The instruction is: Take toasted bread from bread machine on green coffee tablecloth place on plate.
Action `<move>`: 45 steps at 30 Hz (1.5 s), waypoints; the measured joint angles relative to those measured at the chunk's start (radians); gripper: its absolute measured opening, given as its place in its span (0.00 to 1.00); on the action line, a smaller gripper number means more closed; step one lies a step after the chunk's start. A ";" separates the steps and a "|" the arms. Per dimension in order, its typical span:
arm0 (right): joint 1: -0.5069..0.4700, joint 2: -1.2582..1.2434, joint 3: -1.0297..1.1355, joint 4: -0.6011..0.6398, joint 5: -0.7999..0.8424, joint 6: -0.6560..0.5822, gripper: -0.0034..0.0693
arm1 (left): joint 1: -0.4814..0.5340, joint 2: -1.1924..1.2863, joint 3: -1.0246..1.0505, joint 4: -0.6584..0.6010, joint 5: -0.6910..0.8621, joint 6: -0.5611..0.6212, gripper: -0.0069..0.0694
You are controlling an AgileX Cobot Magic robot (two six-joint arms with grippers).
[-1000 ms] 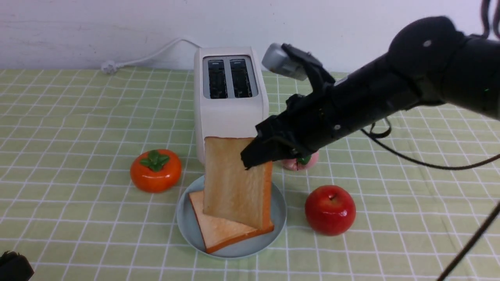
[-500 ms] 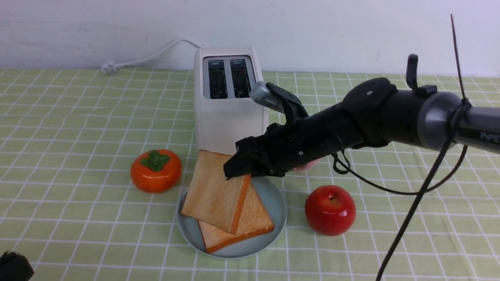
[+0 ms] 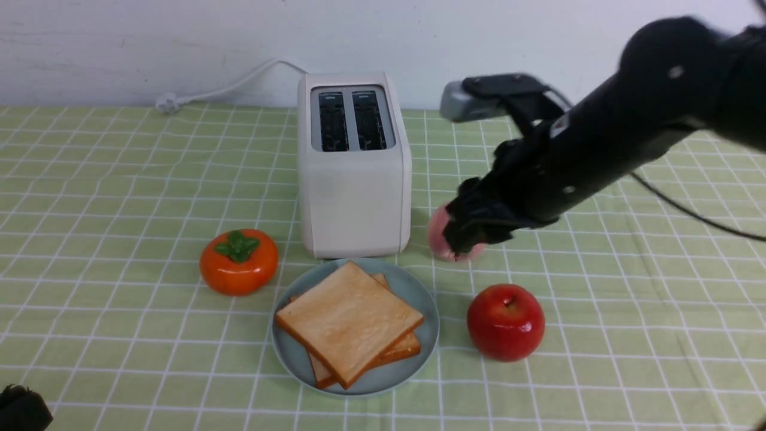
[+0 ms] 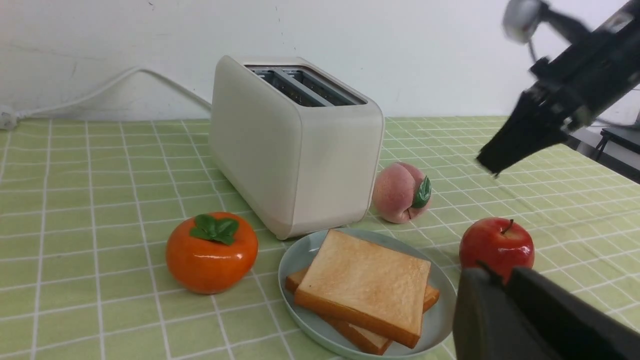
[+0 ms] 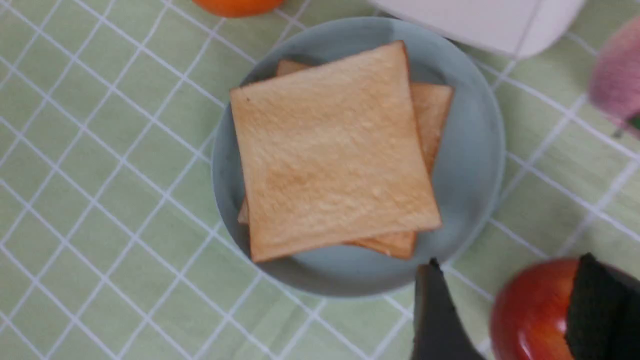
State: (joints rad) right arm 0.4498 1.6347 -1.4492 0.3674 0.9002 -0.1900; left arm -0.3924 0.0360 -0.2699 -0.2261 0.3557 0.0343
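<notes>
1. Toaster [image 3: 353, 191]: we see it standing upright on the cloth [image 3: 119, 179], its two dark slots facing up.
2. Plate [image 3: 419, 296]: it lies at 6 o'clock of the toaster, just beside its base.
3. Toast [image 3: 350, 317]: both slices lie flat on the plate, one on the other. The upper slice is turned a little, so corners of the lower one show past its edges.
4. Right gripper [image 3: 464, 239]: we find it raised at 2 o'clock of the plate, in front of the peach [image 4: 397, 192]. Its wrist view shows the jaws spread, nothing between them, and clear of the toast.
5. Left gripper [image 4: 495, 280]: it is raised at 8 o'clock of the plate, well apart from it. Its fingers appear pressed together and hold nothing.
6. Fruit: the persimmon [image 3: 238, 263] is at 10 o'clock of the plate and the apple [image 3: 505, 322] at 3 o'clock. Neither touches the plate.
</notes>
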 joint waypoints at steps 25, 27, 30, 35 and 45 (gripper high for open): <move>0.000 -1.450 0.800 -0.325 0.049 0.546 0.11 | 0.000 0.000 0.000 0.000 0.001 0.000 0.07; 0.000 -1.500 0.824 -0.350 0.030 0.555 0.11 | 0.000 0.000 0.000 0.000 0.001 0.000 0.07; 0.000 -1.541 0.854 -0.367 -0.018 0.562 0.11 | 0.000 0.000 0.000 0.000 0.001 0.000 0.07; 0.000 -1.547 0.893 -0.387 -0.043 0.563 0.12 | 0.000 0.000 0.000 0.000 0.003 0.000 0.07; 0.000 -1.547 0.928 -0.426 -0.025 0.563 0.14 | 0.000 0.000 0.000 0.000 0.003 0.000 0.07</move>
State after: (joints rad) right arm 0.4498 0.0882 -0.5214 -0.0590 0.8748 0.3730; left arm -0.3924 0.0360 -0.2699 -0.2261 0.3590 0.0343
